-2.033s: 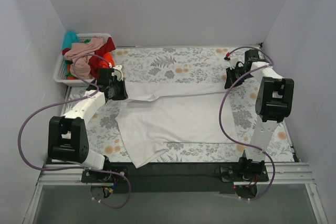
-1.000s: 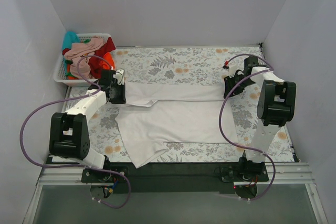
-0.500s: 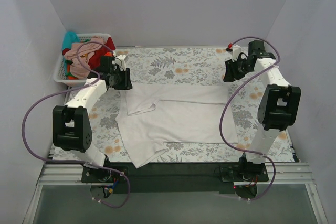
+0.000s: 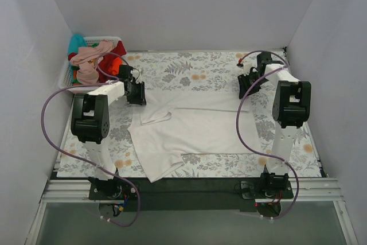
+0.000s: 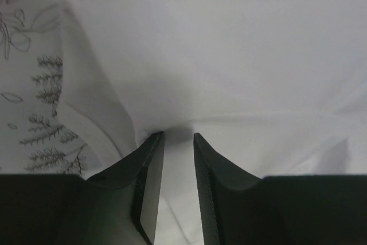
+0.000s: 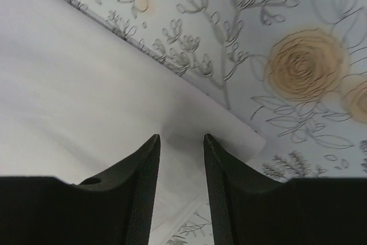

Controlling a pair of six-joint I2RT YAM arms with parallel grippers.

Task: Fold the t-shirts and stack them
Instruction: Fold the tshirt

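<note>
The large white t-shirt (image 4: 189, 127) lies spread on the floral table cover, one sleeve folded over near its left edge. My left gripper (image 4: 136, 93) is at the shirt's far left corner. In the left wrist view (image 5: 178, 136) its jaws stand a little apart over puckered white cloth (image 5: 218, 61). My right gripper (image 4: 243, 87) is at the far right corner. In the right wrist view (image 6: 181, 137) its jaws are apart over the shirt's edge (image 6: 86, 84). Pink (image 4: 92, 55), dark red (image 4: 109, 72) and teal (image 4: 76, 43) shirts lie heaped in the basket.
The white lattice basket (image 4: 64, 78) stands at the far left against the wall. White walls close in the back and both sides. Purple cables loop off both arms. The floral cover (image 4: 189, 70) shows bare behind the shirt.
Both grippers came down on the shirt's far edge. The shirt now lies flatter. The jaws now stand apart.
</note>
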